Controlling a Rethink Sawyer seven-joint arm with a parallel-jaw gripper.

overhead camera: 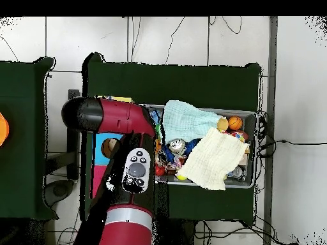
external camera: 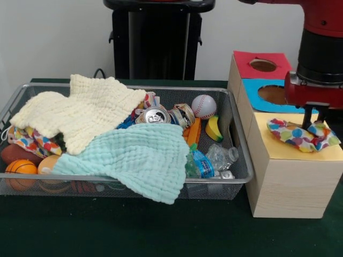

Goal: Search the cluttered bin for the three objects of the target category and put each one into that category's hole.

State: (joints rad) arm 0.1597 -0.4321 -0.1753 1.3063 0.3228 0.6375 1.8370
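Dotted fabric piece (external camera: 303, 135) draped on yellow-faced box (external camera: 292, 176), fingers (external camera: 311, 113) touching it, grip unclear, no legible labels.

Even, soft indoor light; faint shadows, no glare.

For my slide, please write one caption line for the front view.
Sawyer end effector over a dotted fabric piece lying on the yellow-faced box, beside the cluttered wire bin.

Glossy red arm (overhead camera: 121, 121) with black joints (grey button pad).
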